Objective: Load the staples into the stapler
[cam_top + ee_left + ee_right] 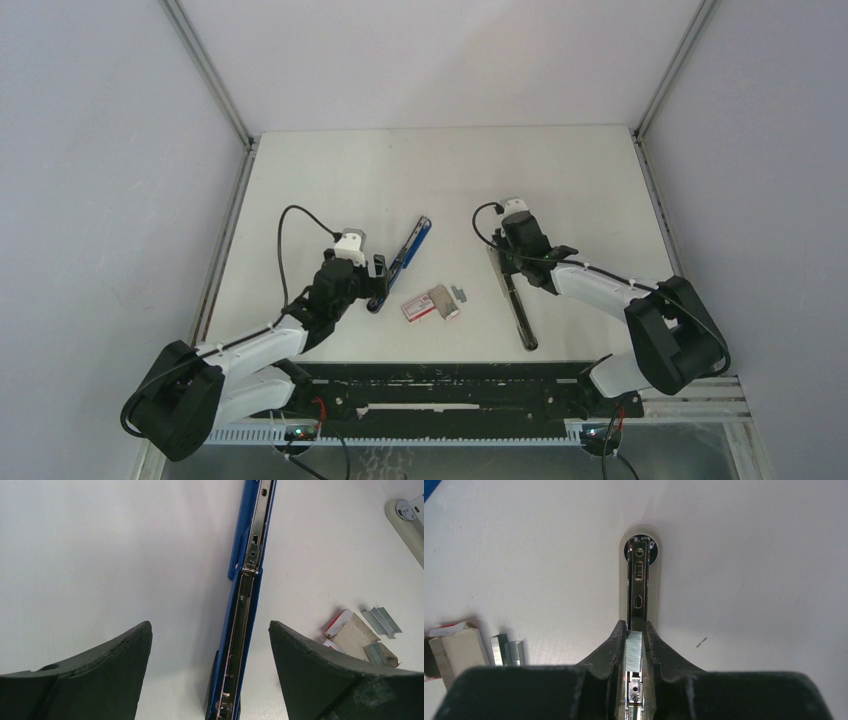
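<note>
A blue stapler (pixel 405 255) lies open on the table, its metal channel (pixel 240 630) facing up. My left gripper (pixel 378 270) is open and straddles its near end (pixel 210 625) without touching it. A second, cream stapler (pixel 520 315) lies opened flat; its metal channel and round end show in the right wrist view (pixel 638 575). My right gripper (pixel 507 268) is shut on a silver staple strip (pixel 634 647), held right over this stapler's channel (pixel 635 626). The red-and-white staples box (pixel 420 305) lies between the staplers, with loose strips (pixel 459 292) beside it.
The box (pixel 345 630) and loose strips (pixel 382 620) lie right of the blue stapler, and left of the cream one (pixel 454 650) (pixel 506 650). A single stray staple (pixel 701 642) lies right of my right fingers. The enclosure walls (pixel 120 150) flank the white table (pixel 450 170).
</note>
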`<state>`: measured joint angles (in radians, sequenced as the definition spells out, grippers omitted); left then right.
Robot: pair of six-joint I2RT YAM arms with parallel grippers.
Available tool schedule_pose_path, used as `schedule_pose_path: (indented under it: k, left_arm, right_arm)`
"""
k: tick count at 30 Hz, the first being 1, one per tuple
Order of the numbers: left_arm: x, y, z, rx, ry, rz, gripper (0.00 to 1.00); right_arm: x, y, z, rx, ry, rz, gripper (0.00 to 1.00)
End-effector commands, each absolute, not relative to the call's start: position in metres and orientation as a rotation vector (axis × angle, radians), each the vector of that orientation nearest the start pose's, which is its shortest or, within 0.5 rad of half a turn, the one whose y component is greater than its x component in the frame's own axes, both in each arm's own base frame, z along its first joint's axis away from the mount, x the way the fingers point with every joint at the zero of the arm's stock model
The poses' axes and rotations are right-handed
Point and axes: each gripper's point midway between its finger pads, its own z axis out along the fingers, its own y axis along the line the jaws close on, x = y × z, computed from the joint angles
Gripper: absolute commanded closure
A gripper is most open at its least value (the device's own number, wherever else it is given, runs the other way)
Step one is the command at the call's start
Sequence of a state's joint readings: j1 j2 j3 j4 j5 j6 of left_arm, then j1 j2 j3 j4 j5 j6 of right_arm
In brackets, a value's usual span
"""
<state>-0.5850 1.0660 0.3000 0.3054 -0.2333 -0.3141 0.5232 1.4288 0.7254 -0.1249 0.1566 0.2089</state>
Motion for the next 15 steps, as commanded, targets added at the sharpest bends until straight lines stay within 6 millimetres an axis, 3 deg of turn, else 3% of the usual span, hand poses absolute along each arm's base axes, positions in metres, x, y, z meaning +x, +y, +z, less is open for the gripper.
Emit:
schedule_pose_path:
  k: [1,15]
  left_arm:
    - [0.2929,-0.1594,0.1084,0.090,1.927,-0.378,0.09]
    - [0.2919,-0.1586,0.1100,0.087,1.921,-0.381,0.09]
  right_arm:
    - [0.3298,0.1604,0.0723,-0.223,2.309,0.161,0.90]
    - [0.3347,0.1580,0.0671,-0.207,2.337,0.122,0.90]
